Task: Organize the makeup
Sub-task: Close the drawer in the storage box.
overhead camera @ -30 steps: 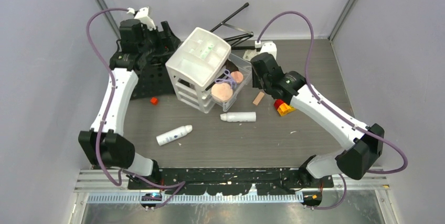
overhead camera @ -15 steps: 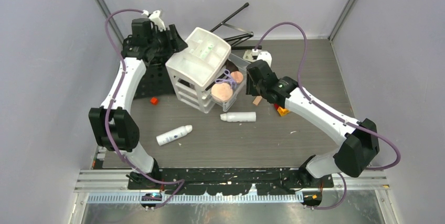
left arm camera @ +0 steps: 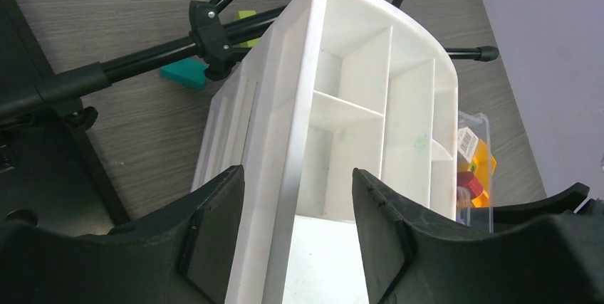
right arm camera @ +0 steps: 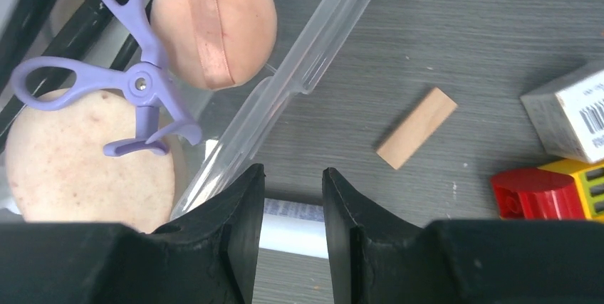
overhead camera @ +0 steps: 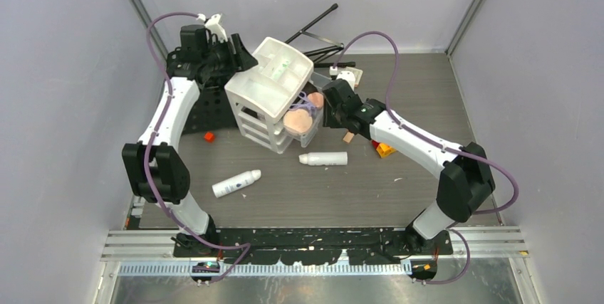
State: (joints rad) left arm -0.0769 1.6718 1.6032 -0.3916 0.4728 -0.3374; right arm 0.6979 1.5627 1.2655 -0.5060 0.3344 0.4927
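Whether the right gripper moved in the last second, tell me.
Yes. The right gripper moved left, away from the red-and-yellow block, toward the open drawer.

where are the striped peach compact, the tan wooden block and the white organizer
striped peach compact [right arm camera: 208,23], right wrist view, on its darker centre band
tan wooden block [right arm camera: 417,127], right wrist view, middle of its top face
white organizer [left arm camera: 278,140], left wrist view, on its long outer wall

Tan wooden block is lying flat on table, red-and-yellow block sitting nearby; black tripod lying behind white organizer.
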